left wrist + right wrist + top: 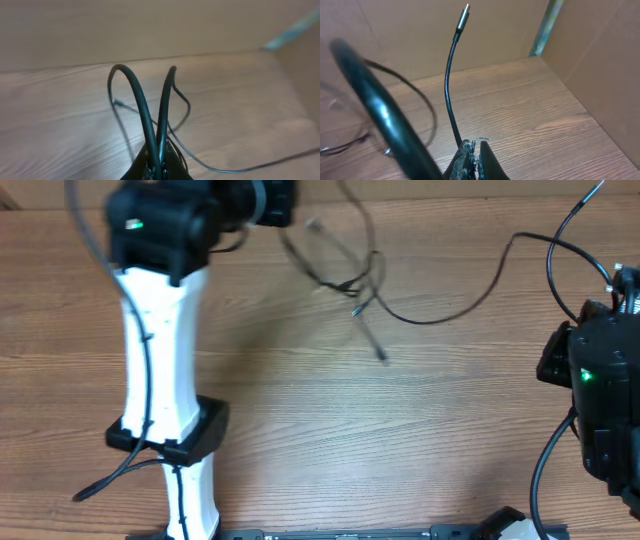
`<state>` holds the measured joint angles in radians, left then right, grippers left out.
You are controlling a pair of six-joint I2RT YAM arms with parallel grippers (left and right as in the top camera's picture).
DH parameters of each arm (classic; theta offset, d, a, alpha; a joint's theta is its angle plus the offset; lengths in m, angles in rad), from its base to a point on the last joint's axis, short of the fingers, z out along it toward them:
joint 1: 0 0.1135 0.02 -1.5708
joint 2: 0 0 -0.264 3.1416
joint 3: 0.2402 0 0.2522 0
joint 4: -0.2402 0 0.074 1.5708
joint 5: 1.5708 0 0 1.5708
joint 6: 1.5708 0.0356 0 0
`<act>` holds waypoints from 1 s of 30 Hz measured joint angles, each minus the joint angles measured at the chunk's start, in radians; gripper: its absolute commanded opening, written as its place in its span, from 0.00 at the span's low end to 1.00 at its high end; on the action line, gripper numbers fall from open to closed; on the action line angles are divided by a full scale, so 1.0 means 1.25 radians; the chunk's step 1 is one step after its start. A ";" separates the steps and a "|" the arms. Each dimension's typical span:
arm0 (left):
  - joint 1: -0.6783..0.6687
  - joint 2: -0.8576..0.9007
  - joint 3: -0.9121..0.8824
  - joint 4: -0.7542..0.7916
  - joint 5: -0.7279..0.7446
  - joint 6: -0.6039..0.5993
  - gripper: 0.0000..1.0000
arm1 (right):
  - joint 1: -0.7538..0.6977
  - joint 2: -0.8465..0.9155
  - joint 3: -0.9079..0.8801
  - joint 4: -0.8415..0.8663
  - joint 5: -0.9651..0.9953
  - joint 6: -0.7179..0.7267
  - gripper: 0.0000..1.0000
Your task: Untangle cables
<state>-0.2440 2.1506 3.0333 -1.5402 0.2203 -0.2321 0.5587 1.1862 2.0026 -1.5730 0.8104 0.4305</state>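
Left end effector [156, 169] pressed together, pinching a black cable loop [144, 107]: two strands rise from btwn its fingers, arch apart & drop back toward the tabletop [60, 120]. Right end effector [472, 155] likewise pressed together, pinching one cord [448, 85] low down; the cord stands up w/ a slight bend, its silver-tipped plug [465, 12] at the top, in the air. Overhead: the cables [352, 280] hang in a loose knot above the wood at far-centre, just right of the left end effector. One long strand [450, 315] curves from the knot toward the right arm's side; a short grey end [372, 340] sticks out toward the near edge. A thick black wire [375, 115], blurred, crosses the left of the right wrist view.
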 measured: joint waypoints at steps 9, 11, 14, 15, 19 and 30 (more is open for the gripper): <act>0.193 -0.068 0.015 -0.095 -0.096 0.005 0.04 | 0.000 0.000 0.000 -0.005 0.016 0.003 0.04; 0.231 -0.088 0.019 -0.110 -0.104 0.017 0.04 | 0.000 0.000 0.000 -0.006 0.020 0.003 0.04; 0.270 -0.110 0.024 -0.121 -0.110 0.032 0.04 | 0.000 0.000 0.000 -0.009 0.040 0.003 0.04; 0.282 -0.116 0.026 -0.121 -0.112 0.038 0.04 | 0.000 0.000 0.000 -0.010 0.049 0.003 0.04; 0.312 -0.121 0.029 -0.121 -0.114 0.045 0.04 | 0.000 0.000 0.000 -0.013 0.110 0.003 0.04; 0.322 -0.121 0.029 -0.121 -0.114 0.059 0.04 | -0.117 -0.024 0.000 -0.013 0.276 0.023 0.04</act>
<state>0.1589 1.9995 3.0695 -1.6920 0.0772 -0.1589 0.4122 1.1564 2.0026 -1.5894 1.1557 0.4591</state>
